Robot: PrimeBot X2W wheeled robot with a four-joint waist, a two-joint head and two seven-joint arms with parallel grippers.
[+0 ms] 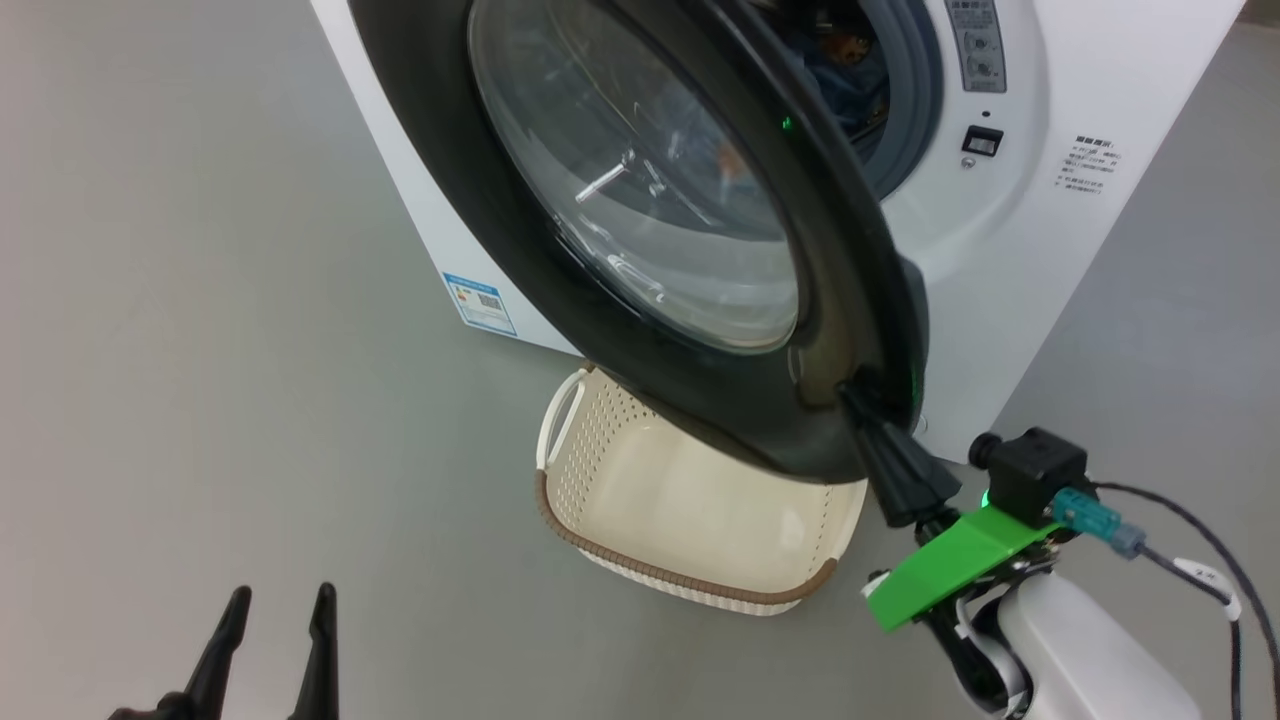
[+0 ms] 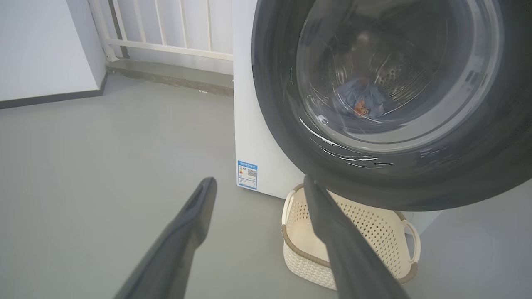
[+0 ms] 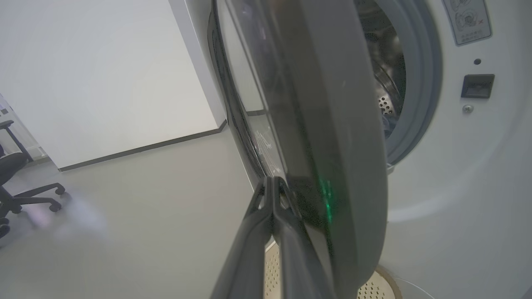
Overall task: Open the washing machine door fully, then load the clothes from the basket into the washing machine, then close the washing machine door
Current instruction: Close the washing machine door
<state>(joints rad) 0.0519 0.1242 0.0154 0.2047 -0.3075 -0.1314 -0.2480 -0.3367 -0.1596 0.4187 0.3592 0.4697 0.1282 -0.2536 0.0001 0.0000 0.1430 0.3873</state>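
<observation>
Head view first: the basket (image 1: 600, 440) sits bare on the floor, nothing in it, and blue fabric with an orange print, the clothes (image 1: 845, 60), shows inside the washing machine (image 1: 1050, 300). So loading looks done and closing is what remains. The washing machine door (image 1: 470, 230) stands partway across the opening, its free edge well apart from the front panel. The right gripper (image 1: 858, 395) has its fingers pressed together, gripping nothing, tips against the door's lower outer rim: a pushing pose, by the look of it. The left gripper (image 1: 282, 595) hangs down at the lower left with fingers spread, empty, over bare floor.

Left wrist view: spread fingers, left gripper (image 2: 259, 180), nothing between them. Through the door glass (image 2: 395, 62) the clothes (image 2: 361, 101) lie low in the steel drum. The basket (image 2: 374, 224) sits right under the door's bottom rim (image 2: 374, 191). Whether rim and basket touch, I can't tell from this angle. Open grey floor to the left, past the blue label sticker (image 2: 247, 175).

Right wrist view: the right gripper (image 3: 271, 182) is closed tip to tip against the door's black edge (image 3: 332, 124). Beyond it a clear gap to the grey-blue seal (image 3: 419, 83) and the latch slot (image 3: 477, 85). Nothing hangs over the seal that I can see. An office chair (image 3: 16, 182) stands well away.
</observation>
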